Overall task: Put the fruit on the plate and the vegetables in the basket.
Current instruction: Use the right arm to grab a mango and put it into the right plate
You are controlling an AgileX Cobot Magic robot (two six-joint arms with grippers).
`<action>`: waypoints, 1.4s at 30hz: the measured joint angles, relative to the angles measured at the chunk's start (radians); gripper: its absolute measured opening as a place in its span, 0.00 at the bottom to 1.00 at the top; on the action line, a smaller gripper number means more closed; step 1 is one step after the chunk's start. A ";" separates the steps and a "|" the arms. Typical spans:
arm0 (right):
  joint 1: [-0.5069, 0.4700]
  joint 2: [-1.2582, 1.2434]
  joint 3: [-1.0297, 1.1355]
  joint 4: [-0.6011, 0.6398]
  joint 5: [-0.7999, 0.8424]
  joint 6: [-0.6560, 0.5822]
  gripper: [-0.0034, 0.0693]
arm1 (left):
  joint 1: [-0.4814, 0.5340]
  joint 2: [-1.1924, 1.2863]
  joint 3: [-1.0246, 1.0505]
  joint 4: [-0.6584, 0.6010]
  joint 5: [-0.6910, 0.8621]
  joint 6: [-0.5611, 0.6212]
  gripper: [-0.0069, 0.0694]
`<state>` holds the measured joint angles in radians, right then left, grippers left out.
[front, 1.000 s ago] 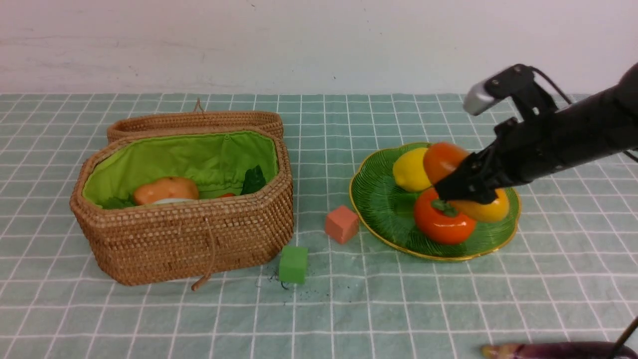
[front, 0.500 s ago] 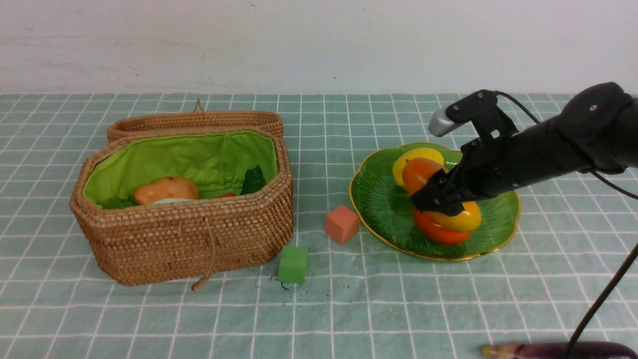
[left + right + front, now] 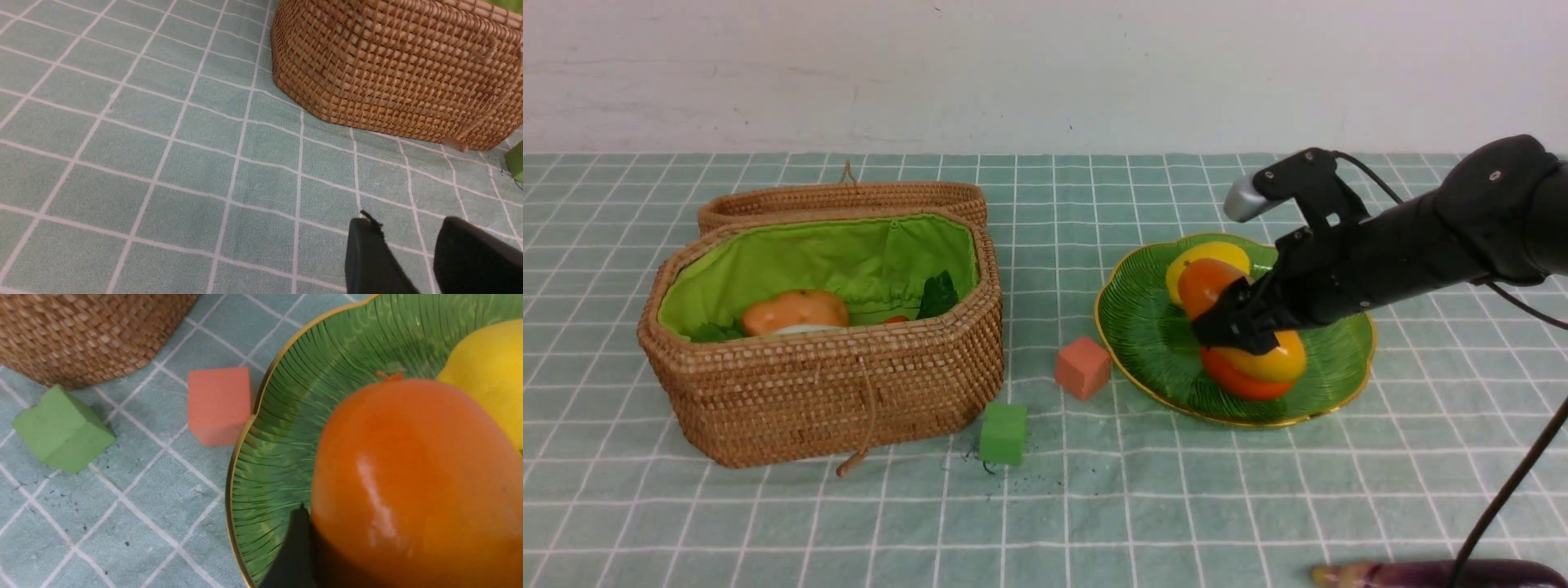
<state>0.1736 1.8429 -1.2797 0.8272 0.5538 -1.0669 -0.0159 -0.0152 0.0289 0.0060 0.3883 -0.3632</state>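
Since a second ago the right gripper (image 3: 1241,322) has swung inward over the plate (image 3: 1143,343) and carried the mango (image 3: 1262,359) lower, so that it now sits over the persimmon (image 3: 1237,380), and against the lemon (image 3: 1213,253) at the back. Jaws stand wide around the mango; the right wrist view shows one dark finger (image 3: 294,547) against the fruit's flank, so I read this as gripping it, though a release may be starting. Holding it by the middle keeps the oblong fruit level for setting down among the other two. The left gripper (image 3: 416,261) hangs low over bare tablecloth (image 3: 163,163) near the basket (image 3: 825,384), its jaws partly apart with nothing between them. Basket lid (image 3: 841,200) is folded back, and potato (image 3: 794,312), with green leaves (image 3: 939,296) beside it, lies inside on the green lining. The eggplant (image 3: 1421,574) lies on the cloth at the near edge, well apart from the basket: judged the last vegetable outstanding. Pink cube (image 3: 1083,367) and green cube (image 3: 1003,433) sit between basket and plate.
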 joint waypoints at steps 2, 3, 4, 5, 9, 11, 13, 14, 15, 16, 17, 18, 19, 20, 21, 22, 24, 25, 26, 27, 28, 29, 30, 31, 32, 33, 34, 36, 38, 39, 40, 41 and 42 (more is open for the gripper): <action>0.002 0.000 0.000 0.002 0.004 0.000 0.90 | 0.000 0.000 0.000 0.000 0.000 0.000 0.40; 0.004 0.000 0.000 0.003 0.007 0.000 0.89 | 0.000 0.000 0.000 0.000 0.000 0.000 0.40; 0.009 0.000 0.000 0.006 0.008 0.000 0.89 | 0.000 0.000 0.000 0.000 0.000 0.000 0.40; 0.012 0.000 0.000 0.007 0.007 0.000 0.89 | 0.000 0.000 0.000 0.000 0.000 0.000 0.40; 0.026 0.002 0.000 0.010 -0.060 -0.005 0.89 | 0.000 0.000 0.000 0.000 0.000 0.000 0.40; 0.031 0.003 0.000 0.012 -0.089 -0.018 0.89 | 0.000 0.000 0.000 0.000 0.000 0.000 0.40; 0.040 0.003 0.000 0.015 -0.120 -0.038 0.89 | 0.000 0.000 0.000 0.000 0.000 0.000 0.40; 0.052 0.003 0.000 0.017 -0.137 -0.060 0.90 | 0.000 0.000 0.000 0.000 0.000 0.000 0.40; 0.054 0.003 0.000 0.017 -0.142 -0.068 0.90 | 0.000 0.000 0.000 0.000 0.000 0.000 0.40; 0.071 0.004 0.000 0.021 -0.159 -0.094 0.90 | 0.000 0.000 0.000 0.000 0.000 0.000 0.40; 0.085 0.006 0.000 0.024 -0.174 -0.117 0.91 | 0.000 0.000 0.000 0.000 0.000 0.000 0.40; 0.099 0.009 0.000 0.026 -0.189 -0.133 0.92 | 0.000 0.000 0.000 0.000 0.000 0.000 0.40; 0.110 0.015 0.000 0.028 -0.210 -0.150 0.92 | 0.000 0.000 0.000 0.000 0.000 0.000 0.40; 0.120 0.022 0.000 0.028 -0.231 -0.163 0.92 | 0.000 0.000 0.000 0.000 0.000 0.000 0.40; 0.129 0.033 0.000 0.031 -0.256 -0.171 0.93 | 0.000 0.000 0.000 0.000 0.000 0.000 0.40; 0.131 0.036 0.000 0.032 -0.264 -0.173 0.93 | 0.000 0.000 0.000 0.000 0.000 0.000 0.40; 0.136 0.063 0.000 0.041 -0.306 -0.181 0.93 | 0.000 0.000 0.000 0.000 0.000 0.000 0.40; 0.136 0.072 0.000 0.046 -0.314 -0.182 0.93 | 0.000 0.000 0.000 0.000 0.000 0.000 0.40; 0.136 0.079 0.000 0.048 -0.316 -0.182 0.93 | 0.000 0.000 0.000 0.000 0.000 0.000 0.40; 0.136 0.084 0.000 0.049 -0.318 -0.183 0.93 | 0.000 0.000 0.000 0.000 0.000 0.000 0.40; 0.136 0.085 0.000 0.049 -0.318 -0.184 0.93 | 0.000 0.000 0.000 0.000 0.000 0.000 0.40; 0.136 0.086 0.000 0.050 -0.317 -0.184 0.93 | 0.000 0.000 0.000 0.000 0.000 0.000 0.40; 0.136 0.086 0.000 0.051 -0.317 -0.184 0.93 | 0.000 0.000 0.000 0.000 0.000 0.000 0.40; 0.136 0.086 0.000 0.051 -0.317 -0.184 0.93 | 0.000 0.000 0.000 0.000 0.000 0.000 0.40; 0.136 0.086 0.000 0.051 -0.317 -0.184 0.93 | 0.000 0.000 0.000 0.000 0.000 0.000 0.40; 0.136 0.086 0.000 0.051 -0.317 -0.184 0.93 | 0.000 0.000 0.000 0.000 0.000 0.000 0.40; 0.136 0.083 0.000 0.051 -0.316 -0.184 0.93 | 0.000 0.000 0.000 0.000 0.000 0.000 0.40; 0.136 0.070 0.000 0.051 -0.303 -0.184 0.93 | 0.000 0.000 0.000 0.000 0.000 0.000 0.40; 0.136 0.055 0.000 0.051 -0.290 -0.179 0.93 | 0.000 0.000 0.000 0.000 0.000 0.000 0.40; 0.136 0.048 0.000 0.051 -0.284 -0.173 0.93 | 0.000 0.000 0.000 0.000 0.000 0.000 0.40; 0.133 0.035 -0.001 0.051 -0.259 -0.159 0.93 | 0.000 0.000 0.000 0.000 0.000 0.000 0.40; 0.129 0.029 -0.005 0.050 -0.237 -0.147 0.93 | 0.000 0.000 0.000 0.000 0.000 0.000 0.40; 0.124 0.026 -0.012 0.046 -0.208 -0.122 0.93 | 0.000 0.000 0.000 0.000 0.000 0.000 0.40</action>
<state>0.2978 1.8687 -1.2919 0.8728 0.3463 -1.1892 -0.0159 -0.0152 0.0289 0.0060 0.3883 -0.3632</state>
